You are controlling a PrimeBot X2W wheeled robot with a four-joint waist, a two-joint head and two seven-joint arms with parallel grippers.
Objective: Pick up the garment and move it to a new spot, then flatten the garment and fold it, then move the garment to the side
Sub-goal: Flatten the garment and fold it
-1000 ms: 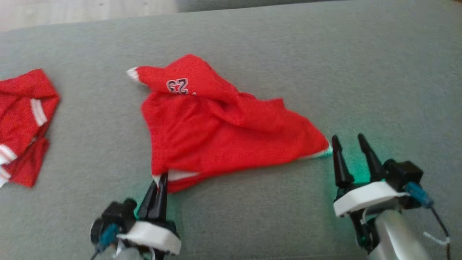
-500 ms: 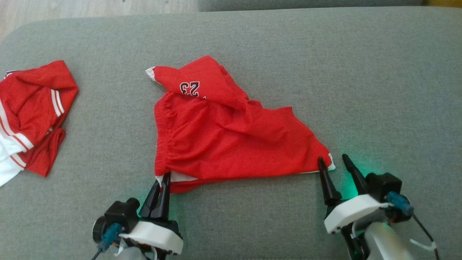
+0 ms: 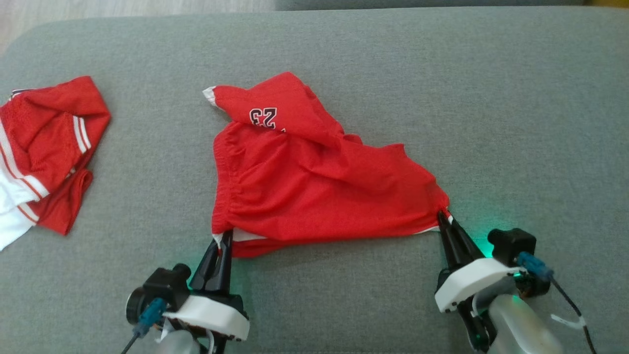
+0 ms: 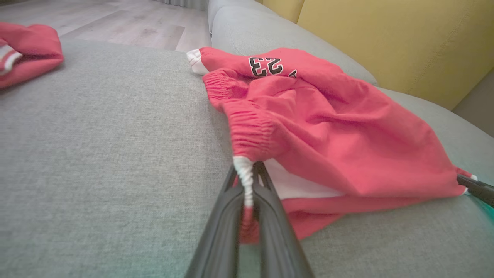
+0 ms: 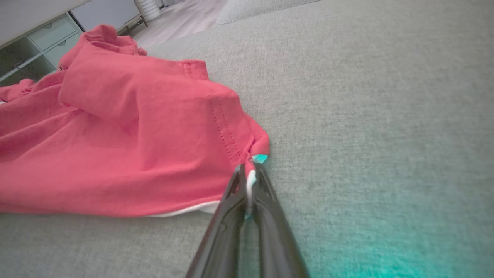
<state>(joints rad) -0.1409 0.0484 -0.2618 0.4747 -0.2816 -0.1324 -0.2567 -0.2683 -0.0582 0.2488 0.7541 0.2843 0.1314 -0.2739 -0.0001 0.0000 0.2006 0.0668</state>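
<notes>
Wide grey sofa seat is filling the head view, and the garment is lying in a loose heap right in the middle of it, with a second red garment sitting well apart at the left edge. The left gripper is clamping the near-left corner, its fingers pinched tight on a white-edged bit of hem, and the right gripper is clenching the near-right corner, just a sliver of fabric showing between the tips in its wrist view. Here's the worry: that right-hand bite is looking very shallow, so a lift or a sideways stretch may be pulling the corner straight out. And with only the near edge held, the far part is likely to be dragging over the rough upholstery and bunching rather than spreading. The two grips may also be catching different layers, which would be twisting the cloth when it rises. As for the garment itself, it is bright red, thin and mesh-like. It is rumpled, with one flap folded over at the far side. An elastic band is gathering its left edge, white lining is peeking out along the near hem, and a number 23 is showing upside down.
</notes>
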